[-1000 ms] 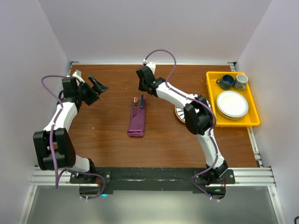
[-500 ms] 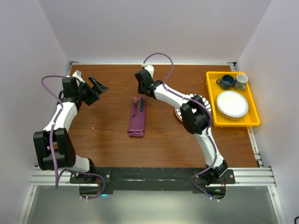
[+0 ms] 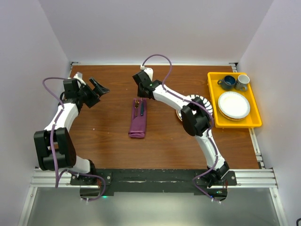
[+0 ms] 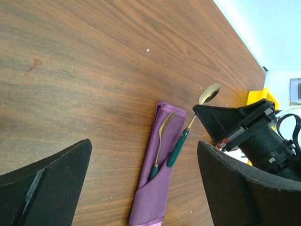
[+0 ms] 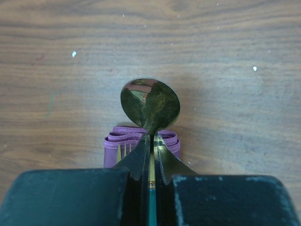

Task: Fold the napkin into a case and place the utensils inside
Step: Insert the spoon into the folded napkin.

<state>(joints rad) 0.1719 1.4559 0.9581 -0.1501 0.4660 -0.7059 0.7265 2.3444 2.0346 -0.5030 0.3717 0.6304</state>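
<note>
At the case's (image 3: 138,121) twelve-o'clock mouth, the right gripper (image 5: 151,143) is clamping the spoon (image 5: 150,102) by its thin neck. That looks a sound hold for stiff, slippery metal. The left gripper (image 3: 96,86) is gaping empty at nine o'clock.

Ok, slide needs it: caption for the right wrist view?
Right gripper pinches a gold spoon at the purple case open end.

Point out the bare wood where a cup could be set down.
Bare tabletop lies between the left arm and the napkin case, and along the near edge in front of the case. Crowded: around the spoon in the right tool, the striped plate and the yellow tray.
</note>
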